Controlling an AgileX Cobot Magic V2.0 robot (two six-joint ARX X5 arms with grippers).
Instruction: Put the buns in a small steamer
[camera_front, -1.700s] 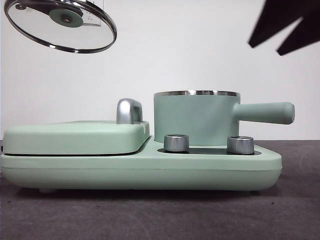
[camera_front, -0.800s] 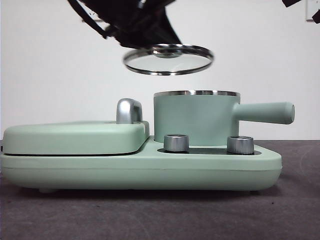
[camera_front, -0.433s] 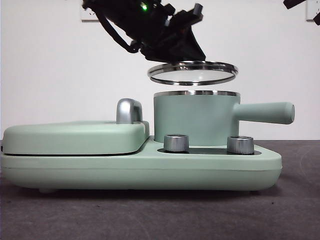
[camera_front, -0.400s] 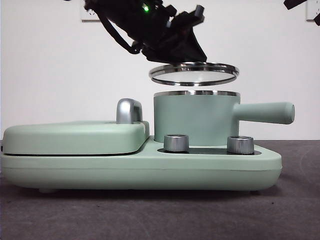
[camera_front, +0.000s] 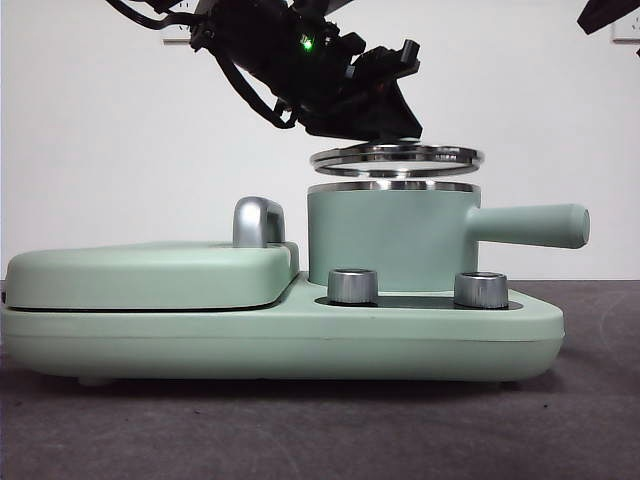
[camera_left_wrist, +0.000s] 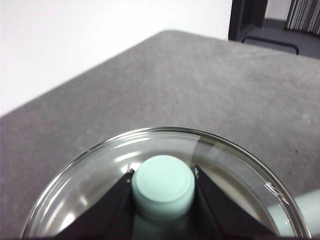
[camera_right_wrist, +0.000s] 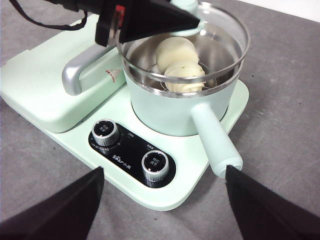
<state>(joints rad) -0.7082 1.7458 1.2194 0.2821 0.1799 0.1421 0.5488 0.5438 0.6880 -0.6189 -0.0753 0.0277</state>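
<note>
The small steamer (camera_front: 390, 235) stands on the right half of the mint-green base, its handle pointing right. In the right wrist view the two buns lie inside the steamer (camera_right_wrist: 165, 117): the smooth bun (camera_right_wrist: 174, 51) behind the ribbed, green-specked bun (camera_right_wrist: 186, 74). My left gripper (camera_left_wrist: 163, 176) is shut on the green knob (camera_left_wrist: 163, 186) of the glass lid (camera_front: 397, 157). It holds the lid level, a little above the steamer's steel rim. My right gripper (camera_right_wrist: 164, 170) is open and empty, high above the table in front of the appliance.
The flat hinged griddle cover (camera_front: 150, 275) with its steel handle (camera_front: 257, 222) fills the left half of the base (camera_front: 280, 340). Two steel dials (camera_front: 352, 285) (camera_front: 481, 289) sit in front of the steamer. Grey table lies all around.
The left gripper has carried the lid from the upper left, rightward and down, to just over the steamer's rim. The right gripper has drawn back to the top right corner.
</note>
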